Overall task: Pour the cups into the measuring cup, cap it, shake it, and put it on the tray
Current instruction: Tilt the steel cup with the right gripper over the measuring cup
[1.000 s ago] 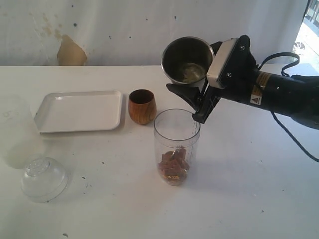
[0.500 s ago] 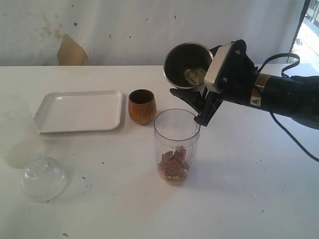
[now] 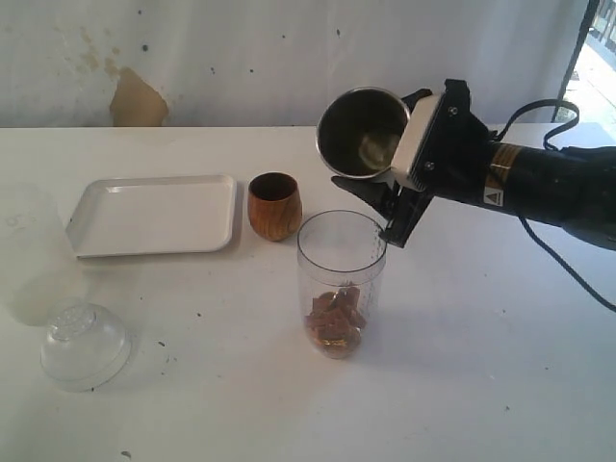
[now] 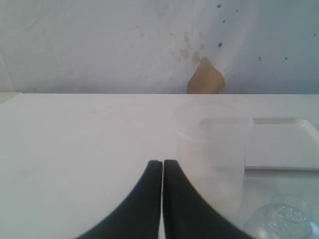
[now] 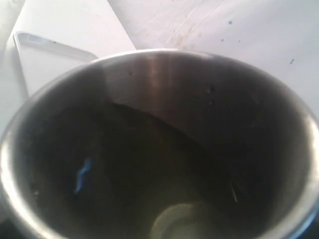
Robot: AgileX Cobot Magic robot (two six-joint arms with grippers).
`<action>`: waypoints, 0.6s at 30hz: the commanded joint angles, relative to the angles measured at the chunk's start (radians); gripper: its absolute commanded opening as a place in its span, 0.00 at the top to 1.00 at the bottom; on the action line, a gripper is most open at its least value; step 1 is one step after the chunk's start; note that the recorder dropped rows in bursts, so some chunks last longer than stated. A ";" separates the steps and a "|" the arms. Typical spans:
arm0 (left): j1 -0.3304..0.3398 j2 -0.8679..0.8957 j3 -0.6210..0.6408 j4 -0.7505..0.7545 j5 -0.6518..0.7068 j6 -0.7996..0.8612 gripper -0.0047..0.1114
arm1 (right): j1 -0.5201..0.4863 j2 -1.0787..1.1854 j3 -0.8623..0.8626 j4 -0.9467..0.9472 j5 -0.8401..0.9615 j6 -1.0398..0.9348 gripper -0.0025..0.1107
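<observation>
My right gripper (image 3: 385, 197) is shut on the steel tumbler (image 3: 361, 133), held tilted in the air above and behind the measuring cup (image 3: 341, 281), its mouth facing the camera. The tumbler's dark inside (image 5: 159, 149) fills the right wrist view. The clear measuring cup stands at table centre with brown pieces (image 3: 335, 320) at its bottom. The brown wooden cup (image 3: 274, 206) stands upright just left of it. The white tray (image 3: 154, 214) lies further left. The clear dome cap (image 3: 85, 345) rests at the front left. My left gripper (image 4: 162, 163) is shut with nothing in it, beside the frosted container (image 4: 213, 149).
A frosted translucent container (image 3: 29, 252) stands at the far left edge, between the tray and the cap. A wall with a brown patch (image 3: 138, 99) runs behind the table. The right arm's black cable (image 3: 563, 260) hangs over the right side of the table.
The right gripper has tilted the steel tumbler slightly further over and shifted slightly down. The pale contents seen inside it earlier still show. The left arm has not moved.
</observation>
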 commanded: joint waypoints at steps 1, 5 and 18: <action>-0.003 -0.004 0.006 0.003 -0.012 -0.001 0.95 | -0.012 -0.011 -0.012 0.039 -0.037 -0.035 0.98; -0.003 -0.004 0.006 0.003 -0.012 -0.001 0.95 | -0.040 -0.011 -0.012 0.039 -0.055 -0.037 0.98; -0.003 -0.004 0.006 0.003 -0.012 -0.001 0.95 | -0.074 -0.011 -0.012 -0.039 -0.118 -0.004 0.98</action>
